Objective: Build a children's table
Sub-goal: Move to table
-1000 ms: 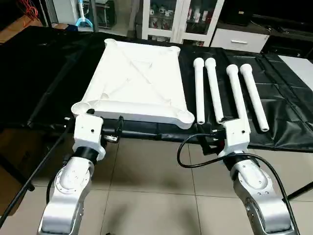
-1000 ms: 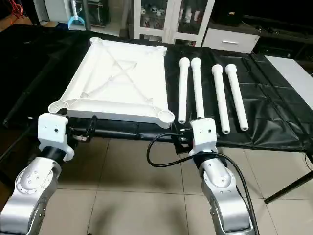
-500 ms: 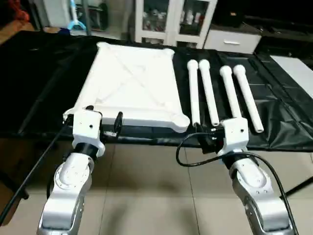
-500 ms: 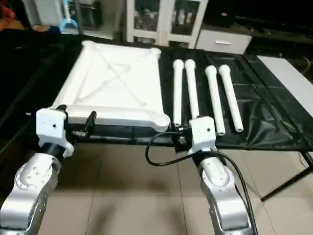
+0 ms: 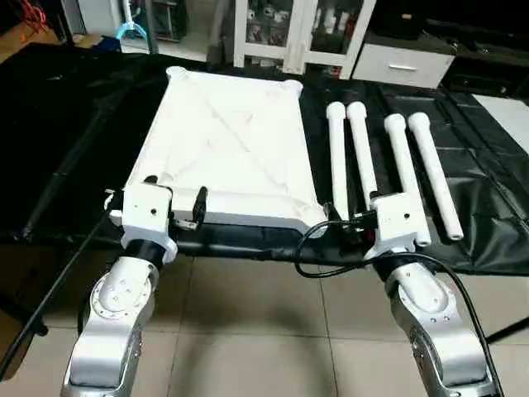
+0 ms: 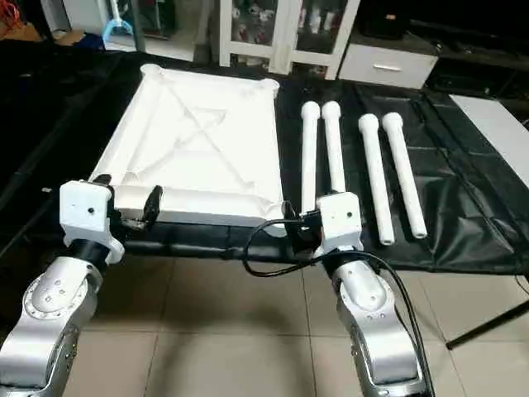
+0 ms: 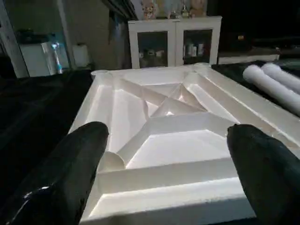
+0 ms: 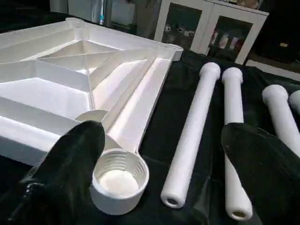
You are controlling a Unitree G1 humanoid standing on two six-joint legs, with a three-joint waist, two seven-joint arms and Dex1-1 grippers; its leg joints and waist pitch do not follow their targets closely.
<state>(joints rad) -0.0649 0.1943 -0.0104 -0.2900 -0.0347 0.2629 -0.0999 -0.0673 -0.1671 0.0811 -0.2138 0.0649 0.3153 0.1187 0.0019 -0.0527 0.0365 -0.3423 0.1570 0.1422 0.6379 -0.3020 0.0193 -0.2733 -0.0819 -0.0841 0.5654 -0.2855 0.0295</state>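
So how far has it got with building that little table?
Barely begun. Laid out ready: the tabletop lies underside up on the black cover, and four legs lie beside it, none in a corner socket. In hand: nothing; the left gripper and right gripper are open at the near edge. Left: fitting all four legs.

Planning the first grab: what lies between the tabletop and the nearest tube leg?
Only bare black plastic sheet separates the white plastic rectangular tabletop from the nearest long white tube leg, as the right eye view shows.
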